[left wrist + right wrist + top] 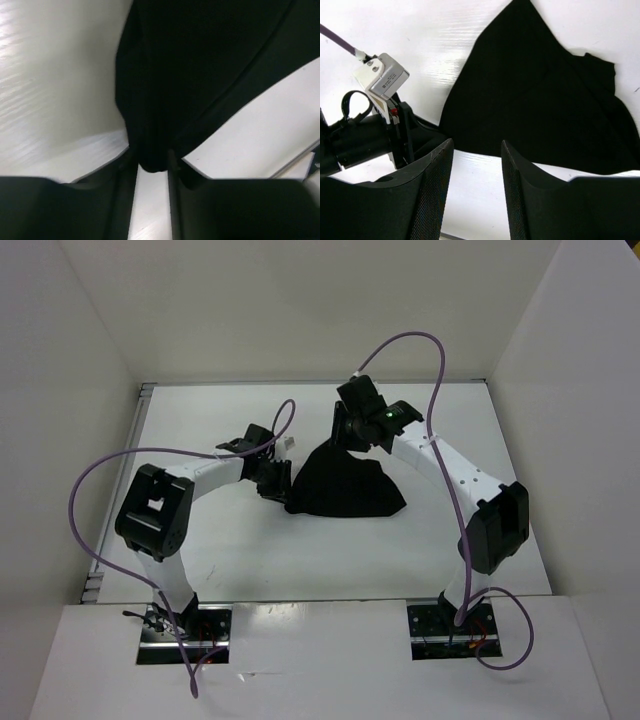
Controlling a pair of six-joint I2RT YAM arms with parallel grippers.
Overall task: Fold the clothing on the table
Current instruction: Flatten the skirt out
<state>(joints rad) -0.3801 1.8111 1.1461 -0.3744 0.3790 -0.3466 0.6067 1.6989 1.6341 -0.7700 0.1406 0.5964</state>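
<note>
The clothing [345, 485] is a black, roughly triangular heap in the middle of the white table [250, 560]. My left gripper [284, 490] sits at its left edge. In the left wrist view the left gripper [151, 161] has its fingertips closed on a bunched corner of the clothing [200, 75], which fills the narrow gap between them. My right gripper [346, 436] hovers over the garment's far tip. In the right wrist view the right gripper [477, 146] is open, with only bare table between its fingers and the clothing [540, 100] spread beyond them.
White upright walls enclose the table on the left, back and right. A metal strip [145, 390] runs along the left edge. The left arm's wrist camera [382, 79] shows close to the right gripper. Purple cables loop above both arms.
</note>
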